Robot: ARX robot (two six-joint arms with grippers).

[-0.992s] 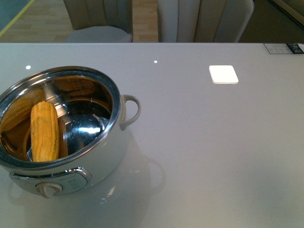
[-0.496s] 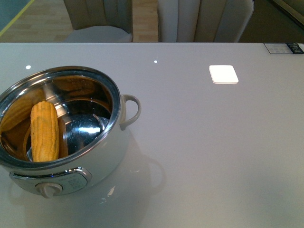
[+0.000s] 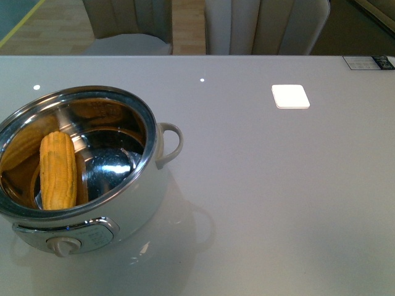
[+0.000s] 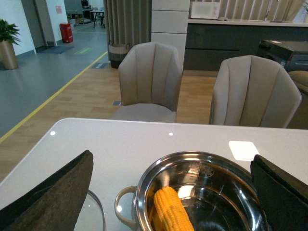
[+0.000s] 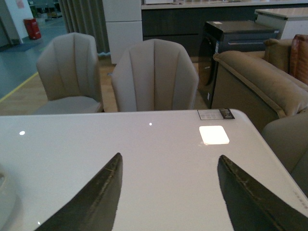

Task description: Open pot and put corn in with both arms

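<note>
The pot (image 3: pixel 150 185) stands open at the table's left, white body, steel inside, beige dial at its front. The corn (image 3: pixel 58 169) lies inside against the left wall. No arm shows in the front view. In the left wrist view my left gripper (image 4: pixel 172 156) is open above the pot (image 4: pixel 143 192), its fingers wide on either side of the rim, with the corn (image 4: pixel 171 212) below them. A glass lid (image 4: pixel 97 215) lies on the table beside the pot's handle. My right gripper (image 5: pixel 170 156) is open over bare table, holding nothing.
A bright white square (image 3: pixel 291 96) shows on the tabletop at the right rear. A small printed card (image 3: pixel 368 62) lies at the far right corner. Beige chairs (image 3: pixel 265 24) stand behind the table's far edge. A sofa (image 5: pixel 260 82) stands to the right.
</note>
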